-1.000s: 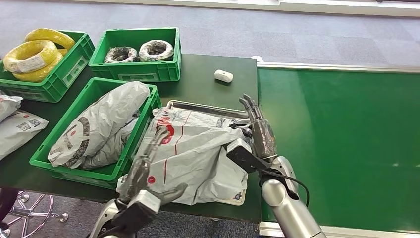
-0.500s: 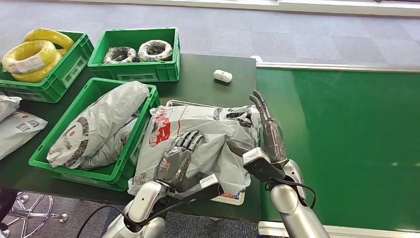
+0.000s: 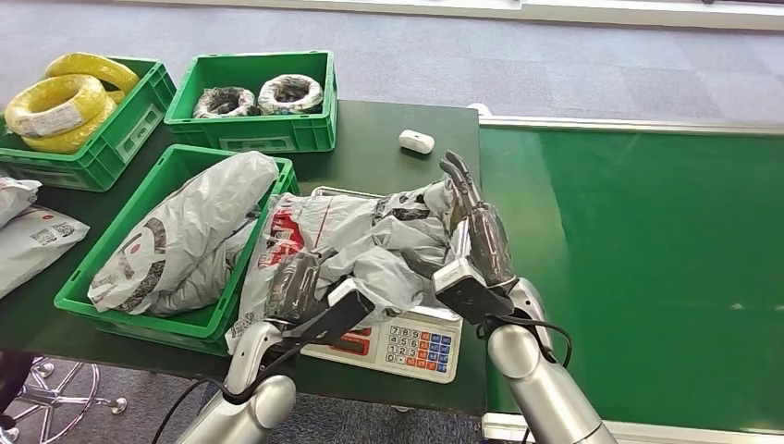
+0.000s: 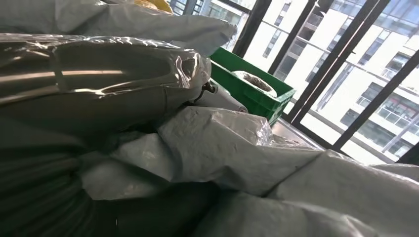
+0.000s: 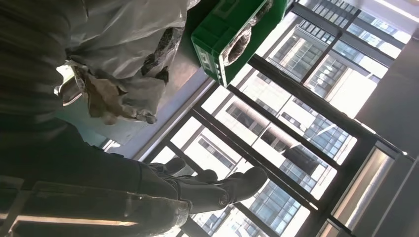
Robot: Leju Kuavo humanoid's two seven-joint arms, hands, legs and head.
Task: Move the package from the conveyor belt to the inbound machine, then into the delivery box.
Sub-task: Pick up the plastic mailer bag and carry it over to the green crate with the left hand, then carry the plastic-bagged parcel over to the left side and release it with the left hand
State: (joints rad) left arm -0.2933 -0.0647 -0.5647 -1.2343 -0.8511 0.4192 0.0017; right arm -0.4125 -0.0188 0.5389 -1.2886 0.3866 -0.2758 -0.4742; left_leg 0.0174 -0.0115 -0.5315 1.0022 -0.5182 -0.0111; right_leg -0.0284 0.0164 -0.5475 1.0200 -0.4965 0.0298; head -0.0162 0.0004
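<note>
The grey plastic package [image 3: 370, 240] is bunched up over the inbound machine, a scale with a keypad [image 3: 411, 347] and a steel tray. My left hand [image 3: 296, 287] grips the package's left side with curled fingers; in the left wrist view its thumb [image 4: 99, 84] lies against the crumpled package [image 4: 237, 148]. My right hand [image 3: 476, 236] presses flat against the package's right side, fingers straight and pointing away from me. In the right wrist view those fingers [image 5: 217, 190] stick out past the package [image 5: 128, 29]. The green conveyor belt [image 3: 647, 259] runs on the right.
A green delivery box [image 3: 92, 296] with other grey packages stands just left of the scale. Two more green crates [image 3: 250, 129] [image 3: 111, 139] with wire coils stand at the back. A small white device [image 3: 417, 141] lies behind the scale. Loose packages [image 3: 37, 236] lie at far left.
My left hand has moved from on top of the package to its left side and closed on it. The package is gathered up and shifted back, uncovering the scale's keypad. The right hand pushed inward.
</note>
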